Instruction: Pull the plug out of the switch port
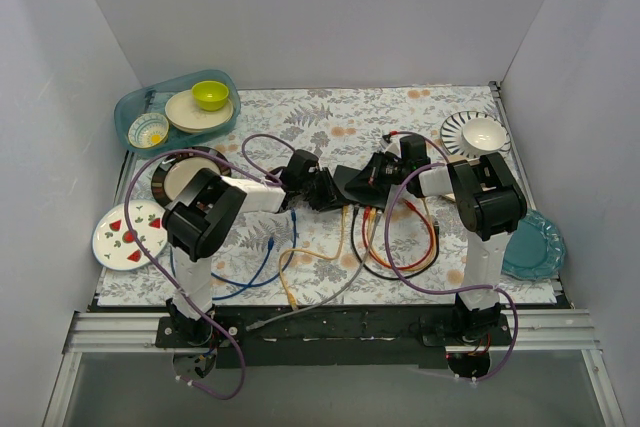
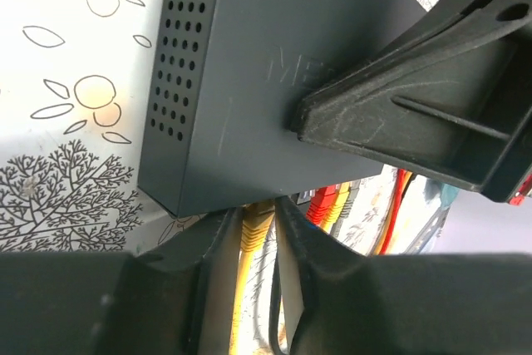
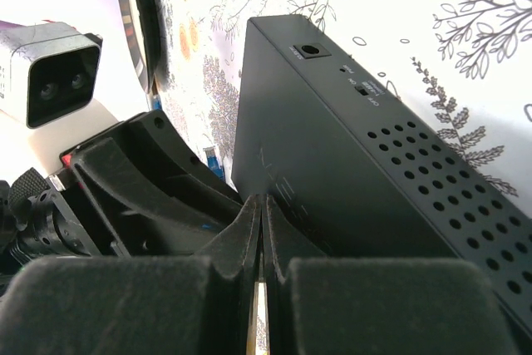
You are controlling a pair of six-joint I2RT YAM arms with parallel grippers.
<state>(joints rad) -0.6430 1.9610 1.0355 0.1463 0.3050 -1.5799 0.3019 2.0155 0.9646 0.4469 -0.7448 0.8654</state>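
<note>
The black switch point(image 1: 352, 185) lies mid-table, with its vented sides in the left wrist view point(image 2: 266, 81) and in the right wrist view point(image 3: 349, 172). Several cables are plugged into its near edge. My left gripper point(image 2: 258, 215) is at that edge, its fingers closed on either side of a yellow plug point(image 2: 258, 230) seated in a port. Red and yellow plugs point(image 2: 324, 201) sit in the ports beside it. My right gripper point(image 3: 262, 201) is shut, its tips pressed on the switch's top. From above, the left gripper point(image 1: 322, 192) and the right gripper point(image 1: 378, 173) meet over the switch.
Blue point(image 1: 255, 262), yellow, red point(image 1: 425, 247), black and grey cables loop towards the front edge. A teal tray point(image 1: 135, 112) with dishes stands back left. Around it are a strawberry plate point(image 1: 130, 235), a dark-rimmed plate point(image 1: 170, 175), a striped plate point(image 1: 455, 127) and a teal plate point(image 1: 535, 245). White walls enclose the table.
</note>
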